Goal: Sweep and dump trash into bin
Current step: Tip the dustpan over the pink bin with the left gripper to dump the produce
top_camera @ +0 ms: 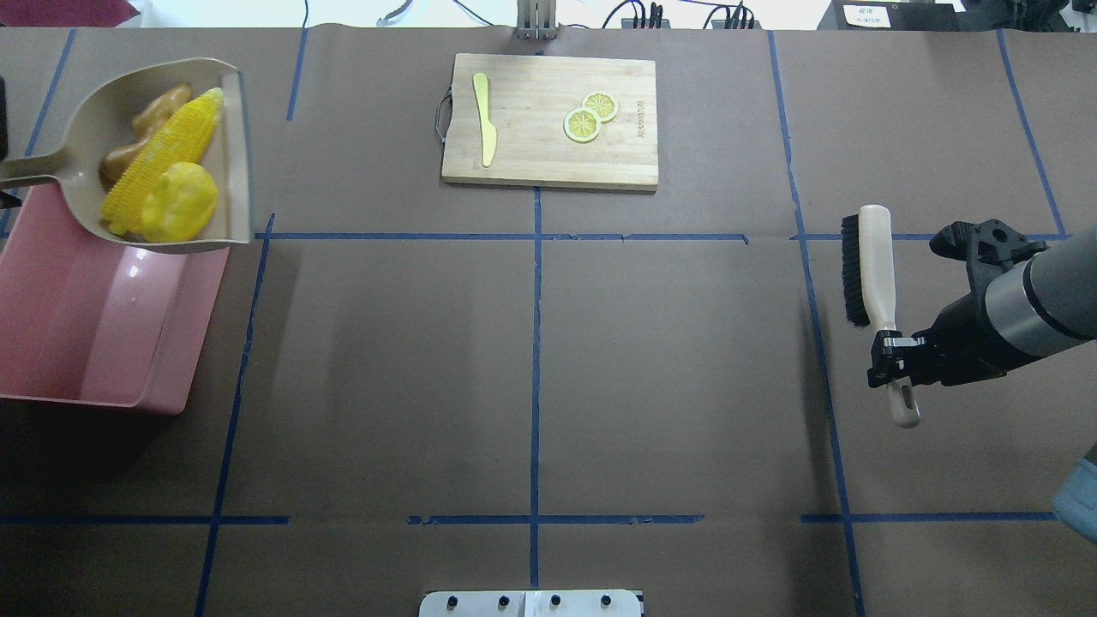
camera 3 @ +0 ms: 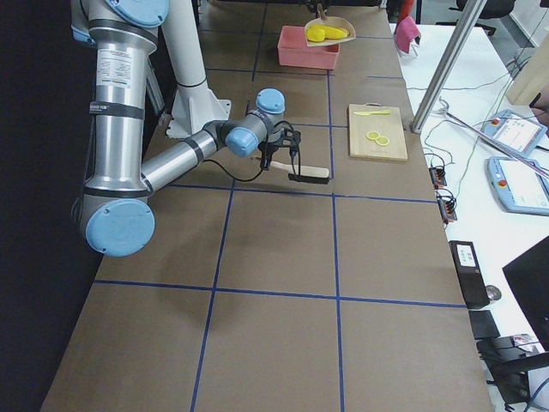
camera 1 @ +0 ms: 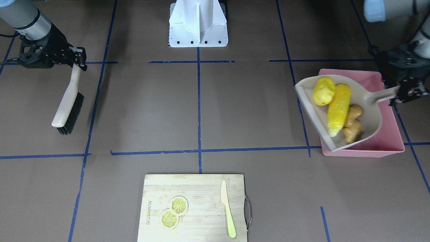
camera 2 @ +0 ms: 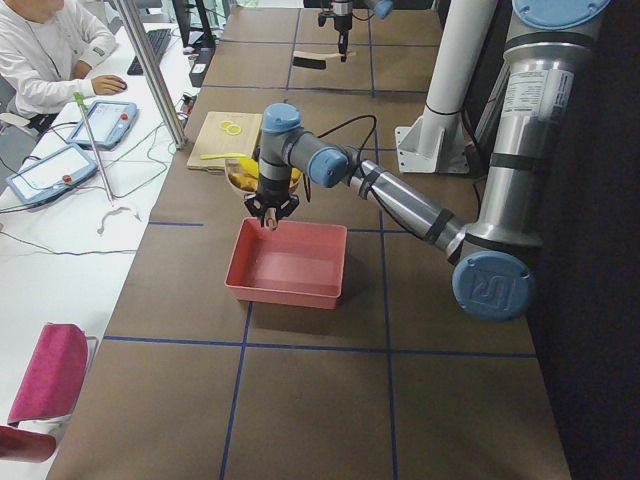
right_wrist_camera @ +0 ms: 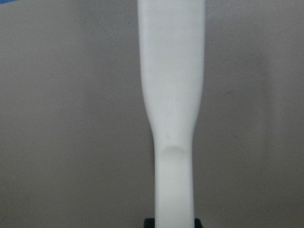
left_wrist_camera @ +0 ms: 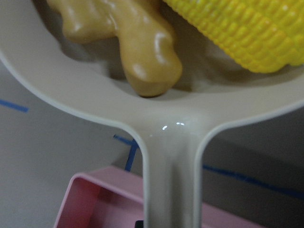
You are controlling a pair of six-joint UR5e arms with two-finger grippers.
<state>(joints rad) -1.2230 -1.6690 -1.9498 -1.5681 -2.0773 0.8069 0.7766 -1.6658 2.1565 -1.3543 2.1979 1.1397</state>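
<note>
My left gripper (camera 1: 398, 90) is shut on the handle of a beige dustpan (camera 1: 371, 116) and holds it tilted above the pink bin (camera 1: 389, 136). The corn cob (camera 1: 338, 109), the lumpy yellow potato piece (camera 1: 323, 90) and the tan ginger root (camera 1: 353, 122) lie in the pan. In the overhead view the pan (top_camera: 94, 111) hangs over the bin's (top_camera: 94, 326) far end. The left wrist view shows the ginger (left_wrist_camera: 133, 42) and corn (left_wrist_camera: 247, 28) close up. My right gripper (camera 1: 76, 64) is shut on a brush (camera 1: 69, 104) held off the table.
A wooden cutting board (camera 1: 201, 188) with two lemon slices (camera 1: 174, 211) and a pale yellow knife (camera 1: 227, 208) lies at the table's far middle edge. The white robot base (camera 1: 198, 23) stands at the near middle. Blue tape lines cross the brown table.
</note>
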